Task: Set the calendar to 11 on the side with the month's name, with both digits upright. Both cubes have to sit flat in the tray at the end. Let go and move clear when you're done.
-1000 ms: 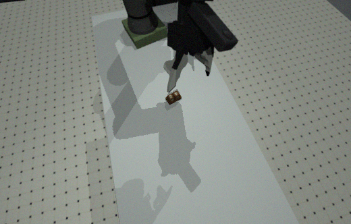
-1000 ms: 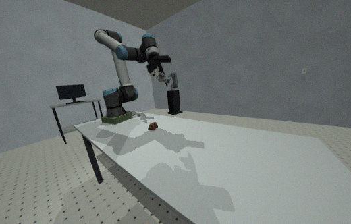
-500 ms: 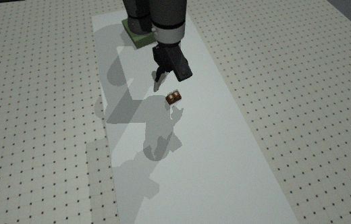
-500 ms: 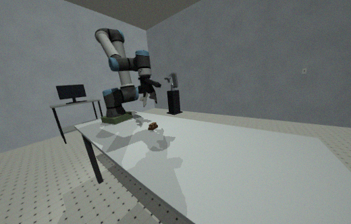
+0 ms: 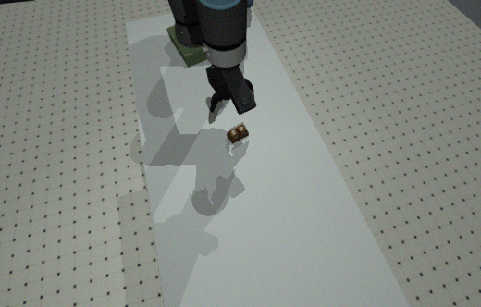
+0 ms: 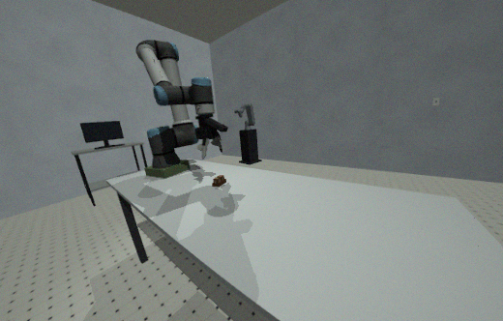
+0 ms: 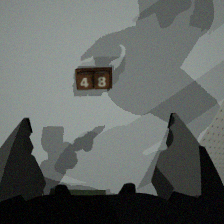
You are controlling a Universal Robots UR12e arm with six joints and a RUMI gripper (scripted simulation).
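With the gripper spread wide and empty above the calendar, which seems to read 48, it should centre over one cube before descending.

A grey robot arm with blue joint caps stands at the left of centre in the exterior view, folded like a tall hairpin: one link rises from the shoulder to an elbow near the top of the frame, the next comes back down. Its wrist points downward and ends in a dark two-jaw gripper. In the top view the gripper hangs just above the middle of the frame, angled toward the lower right. In the wrist view its two dark fingers rise from the lower corners, spread fully apart with nothing between them.
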